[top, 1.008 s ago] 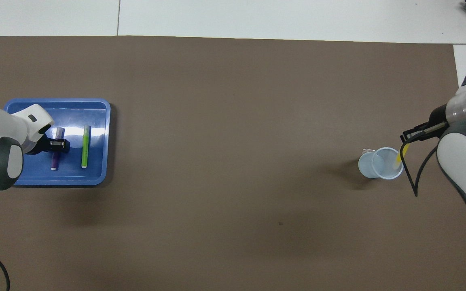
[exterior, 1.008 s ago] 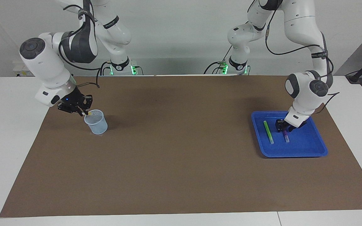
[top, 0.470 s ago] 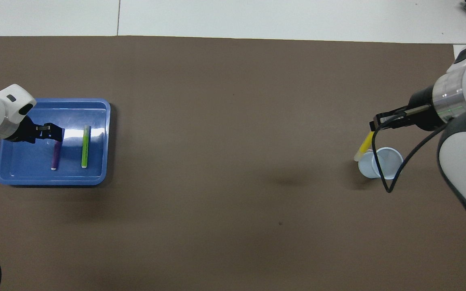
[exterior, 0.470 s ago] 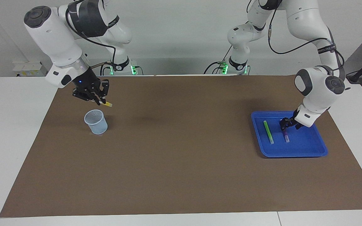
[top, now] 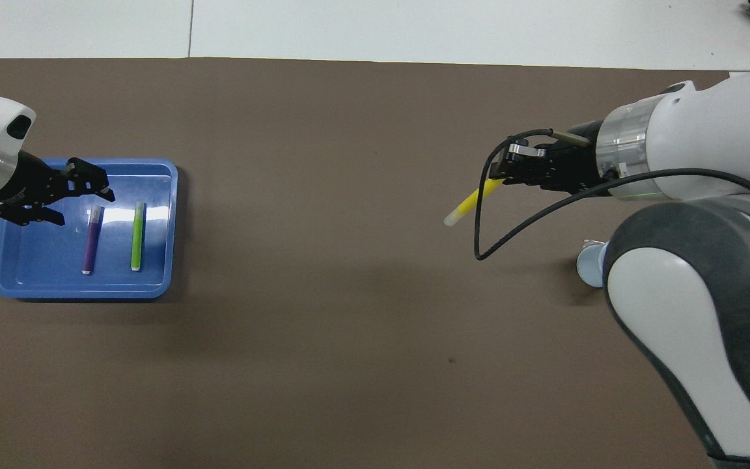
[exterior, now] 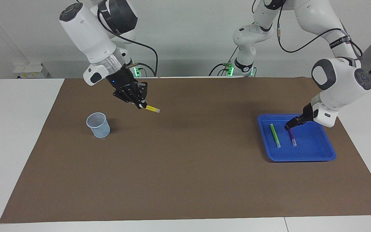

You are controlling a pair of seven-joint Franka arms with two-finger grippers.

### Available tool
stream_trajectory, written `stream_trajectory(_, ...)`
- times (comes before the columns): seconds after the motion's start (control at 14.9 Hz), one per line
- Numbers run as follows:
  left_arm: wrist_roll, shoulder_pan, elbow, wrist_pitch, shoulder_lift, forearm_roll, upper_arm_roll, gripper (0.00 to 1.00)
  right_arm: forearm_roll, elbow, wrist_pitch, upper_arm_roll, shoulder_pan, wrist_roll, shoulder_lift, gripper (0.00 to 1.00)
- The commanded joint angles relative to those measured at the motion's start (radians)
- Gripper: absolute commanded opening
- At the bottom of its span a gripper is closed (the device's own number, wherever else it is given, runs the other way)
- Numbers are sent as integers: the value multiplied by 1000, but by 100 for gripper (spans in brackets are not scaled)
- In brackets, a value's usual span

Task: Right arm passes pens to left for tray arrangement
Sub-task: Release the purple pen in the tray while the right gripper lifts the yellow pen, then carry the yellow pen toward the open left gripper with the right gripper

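Note:
The right gripper (exterior: 139, 103) (top: 500, 173) is shut on the yellow pen (exterior: 152, 109) (top: 470, 202). It holds the pen in the air over the brown mat, the pale end slanting down toward the table's middle. In the blue tray (exterior: 314, 153) (top: 36, 277) at the left arm's end, the green pen (exterior: 275, 135) (top: 137, 236) and purple pen (exterior: 292, 139) (top: 91, 240) lie side by side. The left gripper (exterior: 290, 125) (top: 86, 207) hangs open and holds nothing, well above the tray.
A small translucent pale-blue cup (exterior: 98, 125) (top: 588, 267) stands on the brown mat (exterior: 185, 167) toward the right arm's end, mostly covered by the right arm in the overhead view. A black cable (top: 479, 234) loops below the right wrist.
The right gripper lifted the yellow pen out of the cup and carried it toward the table's middle. The left gripper opened wider and rose.

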Motion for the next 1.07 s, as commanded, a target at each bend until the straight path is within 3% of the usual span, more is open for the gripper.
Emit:
stream_trajectory(0.0,-158,-30,41,-63,-35,-96,8,100,56,-78,158,1,48,148,-24,0)
stream_trajectory(0.2,-274,-35,41,-120,-98,-195,3,100,80,-139,328,1,119,284,-34,0)
stream_trajectory(0.6,-780,-105,36,-88,-202,-345,-4,100,80,-202,672,1,257,594,-15,0)
stream_trajectory(0.81,-1000,-142,30,-10,-229,-394,-6,100,80,-212,770,0,306,634,4,0)
stream_trajectory(1.01,-1155,-166,30,51,-239,-411,-40,100,80,-212,789,0,354,673,1,0)
